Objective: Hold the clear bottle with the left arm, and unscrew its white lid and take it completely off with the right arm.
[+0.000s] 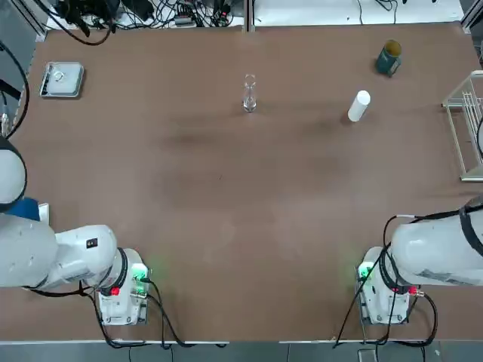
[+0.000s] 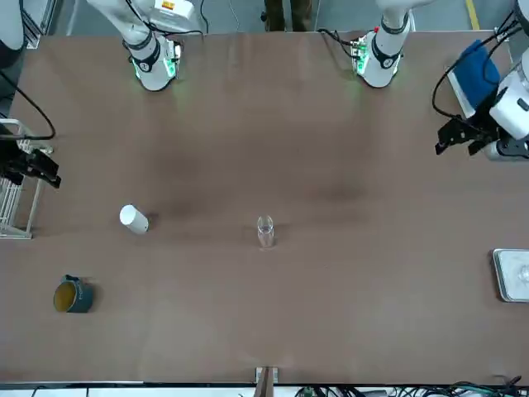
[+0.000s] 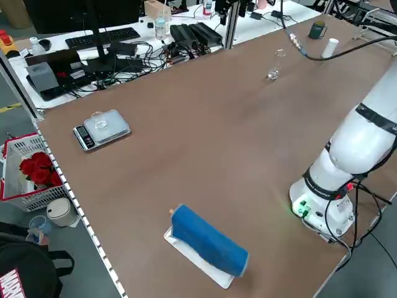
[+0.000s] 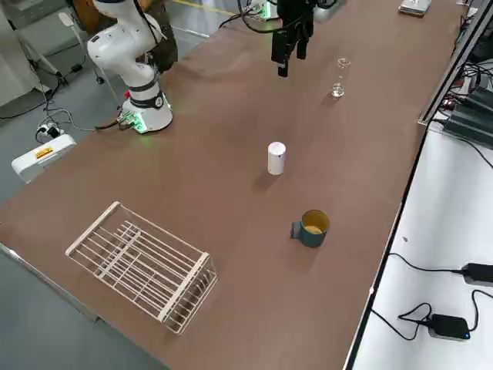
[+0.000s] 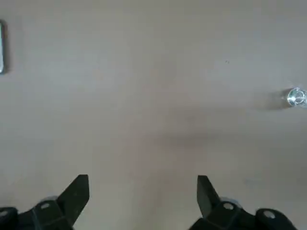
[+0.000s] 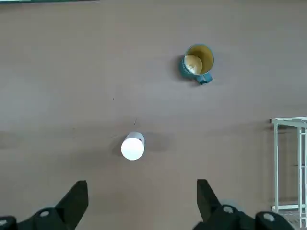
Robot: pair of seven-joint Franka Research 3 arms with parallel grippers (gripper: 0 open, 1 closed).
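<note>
Desk: brown top (image 1: 226, 196); teal mug (image 1: 389, 58) far right, wire rack (image 1: 467, 136) at right edge.
Clear bottle: upright (image 1: 250, 93), far side, near mid-width; ungripped.
White lid: standing (image 1: 359, 106), far right, well apart from bottle.
Left end effector: (image 5: 143, 187) over left side, spread, empty.
Right end effector: (image 6: 143, 190) over right side, spread, empty.
Progress: lid looks off already; bottle hold undone.

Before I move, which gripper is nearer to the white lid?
Right: the right gripper is toward the wire rack from the white lid; the left gripper is past the clear bottle.
</note>
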